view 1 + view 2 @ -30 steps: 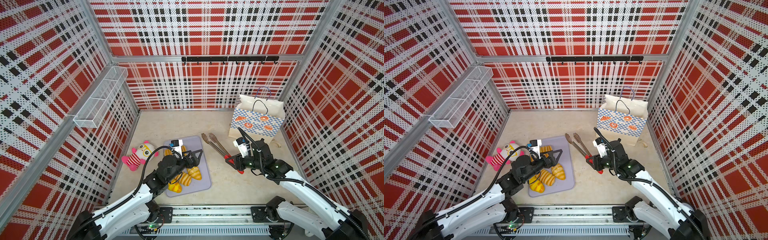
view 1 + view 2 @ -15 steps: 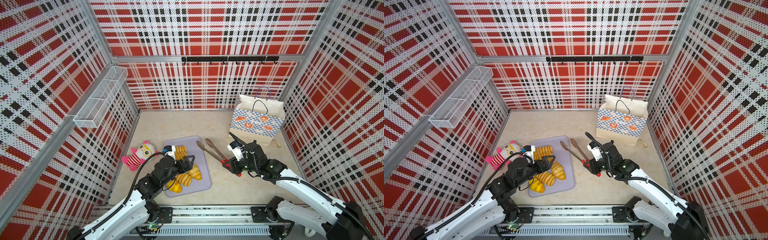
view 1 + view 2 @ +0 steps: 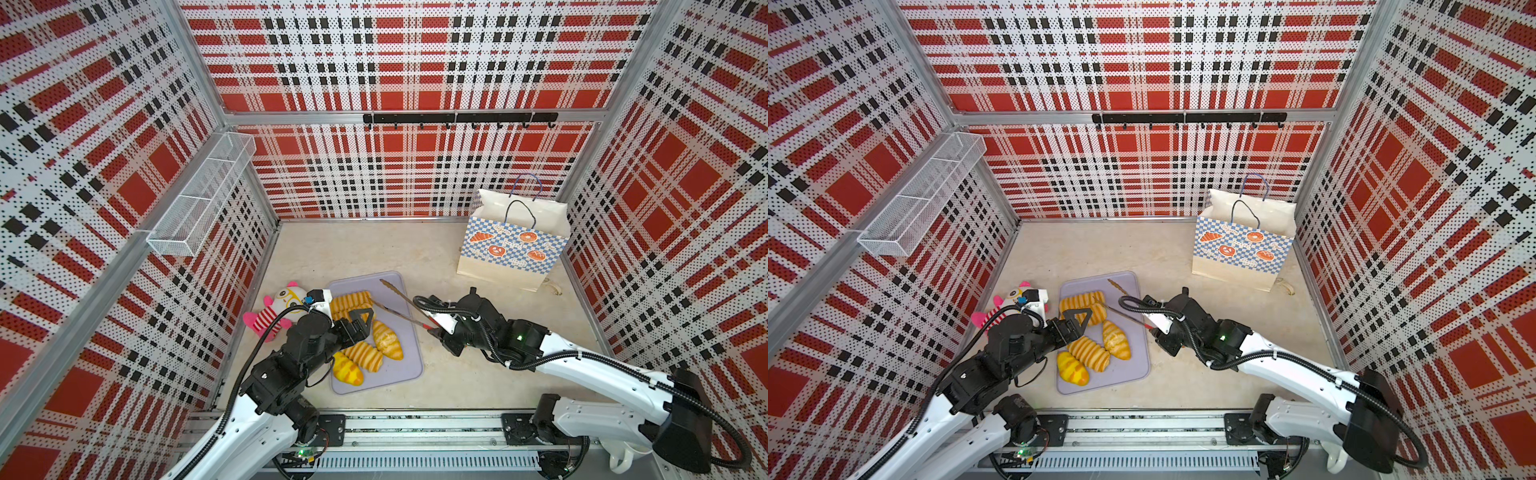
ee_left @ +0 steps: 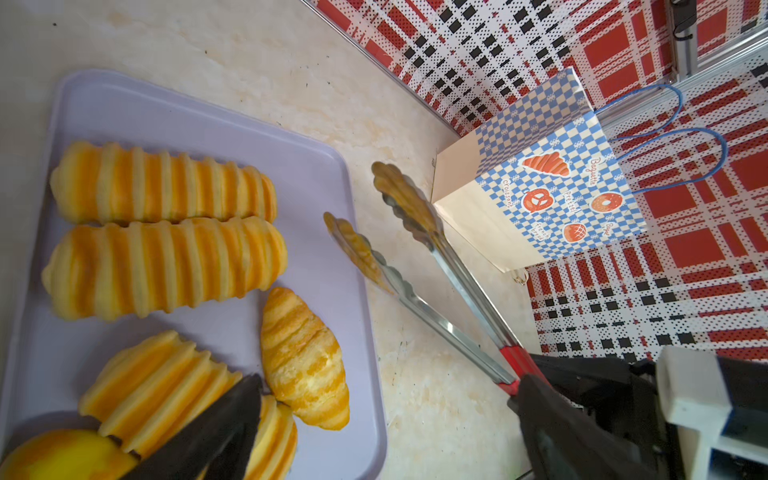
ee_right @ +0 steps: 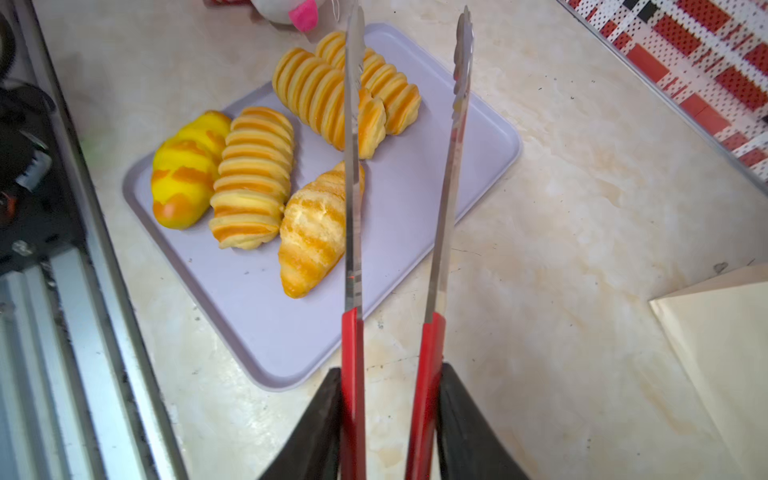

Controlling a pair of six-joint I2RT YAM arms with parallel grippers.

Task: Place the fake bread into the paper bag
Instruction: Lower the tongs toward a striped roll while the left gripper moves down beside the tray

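The bench [image 3: 365, 249] carried everything. The paper bag [image 3: 513, 249] stood upright at the upper right of both top views, mouth open, well apart from the tray [image 3: 397, 374] at lower centre. All the fake bread [image 3: 365, 355] in sight, five pieces, lay on that tray.

The right hand [image 5: 390, 386] was clamped on the red handles of the tongs [image 5: 441, 232], whose tips stood apart and empty. In a top view the tongs pointed up and left from that hand, tips over the tray's upper right corner. The croissant [image 3: 387, 340] lay nearest, just below and left of the shafts, its long axis roughly along them. By my judgement, the tongs needed drawing back and lowering as well as a sideways shift to straddle it.

The left hand [image 3: 362, 322] hovered over the tray, fingers apart, holding nothing. The right arm was the nearer to the bag.
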